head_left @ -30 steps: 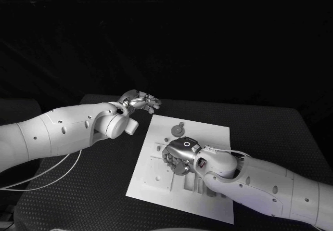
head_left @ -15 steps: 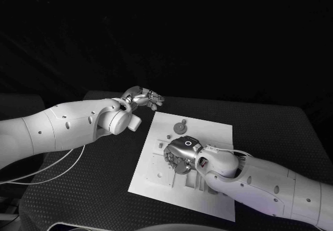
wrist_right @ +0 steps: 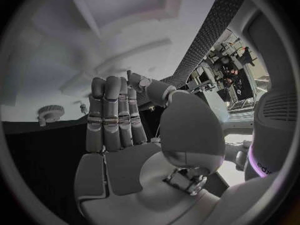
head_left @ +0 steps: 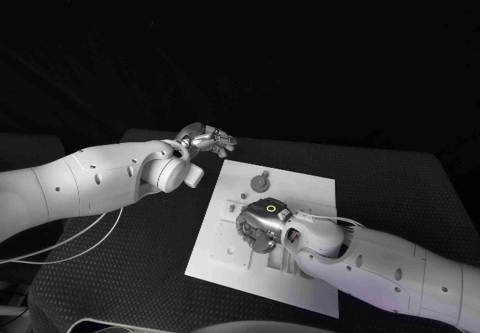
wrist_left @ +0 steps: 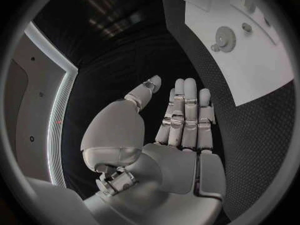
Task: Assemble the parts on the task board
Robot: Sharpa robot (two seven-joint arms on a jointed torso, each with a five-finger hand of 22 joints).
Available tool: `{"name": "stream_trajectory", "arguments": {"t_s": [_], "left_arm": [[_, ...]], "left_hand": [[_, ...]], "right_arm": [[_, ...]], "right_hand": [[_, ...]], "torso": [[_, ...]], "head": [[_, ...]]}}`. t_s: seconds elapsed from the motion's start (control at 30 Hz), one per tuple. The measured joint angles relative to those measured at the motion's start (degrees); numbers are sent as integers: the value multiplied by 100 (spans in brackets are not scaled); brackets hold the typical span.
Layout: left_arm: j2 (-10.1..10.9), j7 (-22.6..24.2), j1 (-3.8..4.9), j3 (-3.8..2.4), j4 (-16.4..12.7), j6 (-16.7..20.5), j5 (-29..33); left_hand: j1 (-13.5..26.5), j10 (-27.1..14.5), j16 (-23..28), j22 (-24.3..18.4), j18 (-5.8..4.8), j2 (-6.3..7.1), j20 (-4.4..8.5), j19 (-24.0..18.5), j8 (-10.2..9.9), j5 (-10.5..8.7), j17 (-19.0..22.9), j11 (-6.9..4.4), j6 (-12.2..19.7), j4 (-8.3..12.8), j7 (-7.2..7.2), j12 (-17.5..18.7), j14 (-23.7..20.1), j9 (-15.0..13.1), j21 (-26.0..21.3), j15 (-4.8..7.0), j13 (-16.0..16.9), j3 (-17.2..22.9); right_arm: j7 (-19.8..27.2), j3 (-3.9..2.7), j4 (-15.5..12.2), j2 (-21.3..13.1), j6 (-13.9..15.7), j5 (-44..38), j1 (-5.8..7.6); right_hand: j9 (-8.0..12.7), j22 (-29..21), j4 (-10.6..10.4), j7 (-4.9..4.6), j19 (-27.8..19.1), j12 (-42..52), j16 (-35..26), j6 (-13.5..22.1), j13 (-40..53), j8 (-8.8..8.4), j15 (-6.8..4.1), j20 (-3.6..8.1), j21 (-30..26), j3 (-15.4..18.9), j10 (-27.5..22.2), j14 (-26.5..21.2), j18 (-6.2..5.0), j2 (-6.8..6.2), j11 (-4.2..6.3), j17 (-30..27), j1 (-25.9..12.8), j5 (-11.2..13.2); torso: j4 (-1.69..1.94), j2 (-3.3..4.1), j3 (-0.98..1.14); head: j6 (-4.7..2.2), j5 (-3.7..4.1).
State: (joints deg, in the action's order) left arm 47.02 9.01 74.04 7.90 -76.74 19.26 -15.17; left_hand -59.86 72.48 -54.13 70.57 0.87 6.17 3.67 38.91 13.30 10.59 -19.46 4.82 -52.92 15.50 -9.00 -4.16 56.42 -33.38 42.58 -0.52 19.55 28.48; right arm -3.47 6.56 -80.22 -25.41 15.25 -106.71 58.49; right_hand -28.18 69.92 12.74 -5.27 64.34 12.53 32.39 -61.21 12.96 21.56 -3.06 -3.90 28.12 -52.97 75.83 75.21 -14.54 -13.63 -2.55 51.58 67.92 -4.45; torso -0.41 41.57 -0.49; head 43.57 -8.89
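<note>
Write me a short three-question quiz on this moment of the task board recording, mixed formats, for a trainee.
1. True or false: the left hand rests on the task board.
2. Which hand is over the task board? A) left hand B) right hand C) both
3. Fill in: the round gear lies on the board's ___ end, away from the robot.

Key
1. False. It is off the board, above the black table past the board's far left corner, fingers apart, holding nothing.
2. B.
3. Far.
</note>
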Motion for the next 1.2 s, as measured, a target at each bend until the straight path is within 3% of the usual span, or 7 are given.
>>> {"name": "stream_trajectory", "arguments": {"t_s": [0.47,1.07,1.2], "left_arm": [[5,0,0,0,6,-3,2],[4,2,1,0,13,-5,3],[4,2,1,0,12,-5,4]], "left_hand": [[0,0,22,5,0,0,0,0,0,0,-5,0,0,0,0,0,0,0,0,0,0,0],[0,0,22,6,0,0,0,0,0,0,-16,0,0,0,0,0,0,0,-21,0,0,0],[0,0,22,9,0,0,0,0,0,0,-16,0,0,0,0,0,0,0,-21,0,0,0]], "right_arm": [[26,40,6,-20,-6,18,2],[29,51,37,-14,1,8,-1],[28,78,58,10,-13,6,0]], "right_hand": [[-7,7,16,0,-1,-20,0,0,12,-10,1,-1,0,16,-1,0,2,-1,1,1,1,-27],[-14,7,47,3,-9,-21,0,5,20,18,4,-9,0,16,12,-1,32,20,-12,0,-20,-26],[-15,12,48,4,-9,-21,0,5,41,18,5,-9,0,16,12,0,34,20,-12,1,-20,-22]], "torso": [[-1,0,8],[-3,1,4],[-2,1,3]], "head": [[19,-19],[15,-32],[15,-32]]}}
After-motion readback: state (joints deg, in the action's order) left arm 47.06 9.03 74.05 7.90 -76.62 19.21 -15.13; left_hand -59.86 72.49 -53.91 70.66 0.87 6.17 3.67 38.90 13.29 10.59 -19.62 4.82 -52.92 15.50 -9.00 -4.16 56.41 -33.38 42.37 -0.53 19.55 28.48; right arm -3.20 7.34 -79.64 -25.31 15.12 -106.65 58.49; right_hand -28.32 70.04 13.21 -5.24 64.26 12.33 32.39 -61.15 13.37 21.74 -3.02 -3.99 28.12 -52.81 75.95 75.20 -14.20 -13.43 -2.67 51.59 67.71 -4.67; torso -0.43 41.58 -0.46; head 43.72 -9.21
